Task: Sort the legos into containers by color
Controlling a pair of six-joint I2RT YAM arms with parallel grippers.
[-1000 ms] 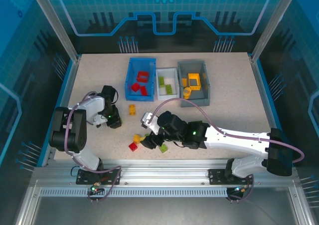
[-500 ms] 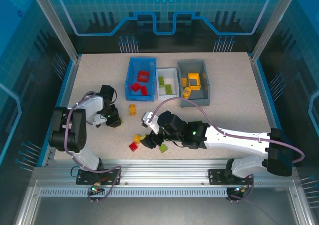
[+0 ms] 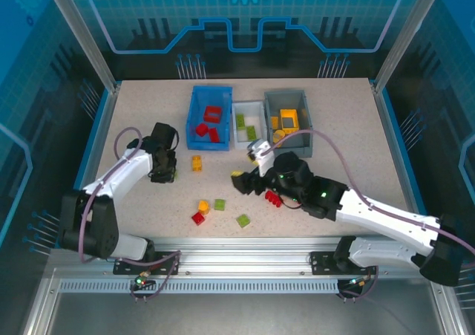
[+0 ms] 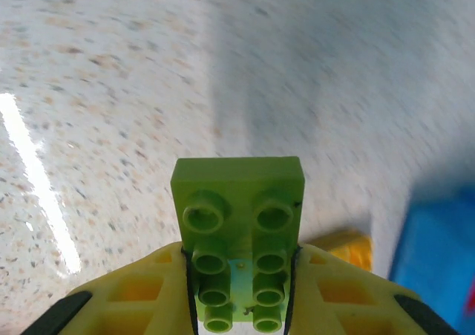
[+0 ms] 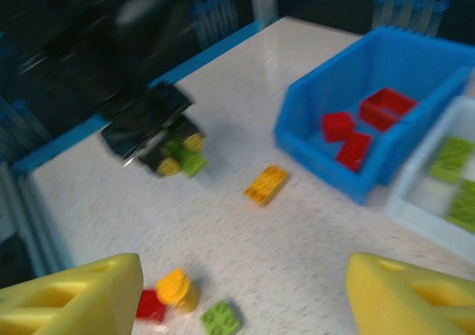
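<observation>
My left gripper (image 4: pixel 239 294) is shut on a lime green lego (image 4: pixel 237 201), which sticks out ahead of its yellow fingers above the table; from above it is the left gripper (image 3: pixel 165 173) at mid left. The right gripper (image 5: pixel 245 298) stands open and holds nothing, hovering mid-table as the right gripper (image 3: pixel 241 182). Loose legos lie below it: a yellow brick (image 5: pixel 266 184), a yellow cylinder (image 5: pixel 178 289), a red one (image 5: pixel 152 305) and a green one (image 5: pixel 221 319). The blue bin (image 3: pixel 195 119) holds red legos, the white bin (image 3: pixel 249 106) green ones, the grey bin (image 3: pixel 306 119) yellow ones.
Another red lego (image 3: pixel 276 200) lies right beside the right arm's wrist, and a green one (image 3: pixel 243 220) sits near the front edge. The three bins stand in a row at the back centre. Blue rails edge the table on both sides.
The left gripper closed on the green lego and rose straight up. The right arm swung from the front-centre legos up and rightward toward the bins, uncovering a green lego.
</observation>
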